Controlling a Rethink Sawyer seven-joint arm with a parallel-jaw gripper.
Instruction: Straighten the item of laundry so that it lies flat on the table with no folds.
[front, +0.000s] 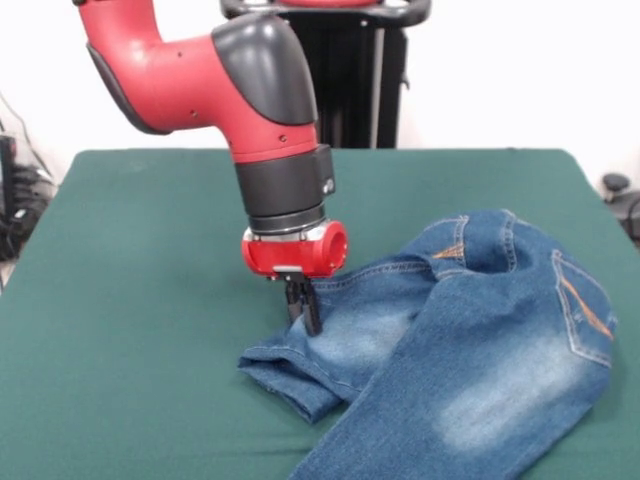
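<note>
Nearest the camera, the jeans (470, 360) lay crumpled at the table's (150, 300) front-right, the gripper (305, 318) pinched narrow on the folded leg near its hem; a slow outward drag would suit.

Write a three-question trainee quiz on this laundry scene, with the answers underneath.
1. True or false: the jeans already lie flat on the table with no folds.
2. Where is the gripper? A) raised high above the bare cloth top B) down at the shorter-looking leg of the jeans, near its hem C) on the pocket with the orange stitching
3. Fill in: the other leg runs off the picture's ______ edge.

Key
1. False: one leg lies crossed over the other and the waist is bunched.
2. B. It is shut, not open.
3. Bottom.
</note>
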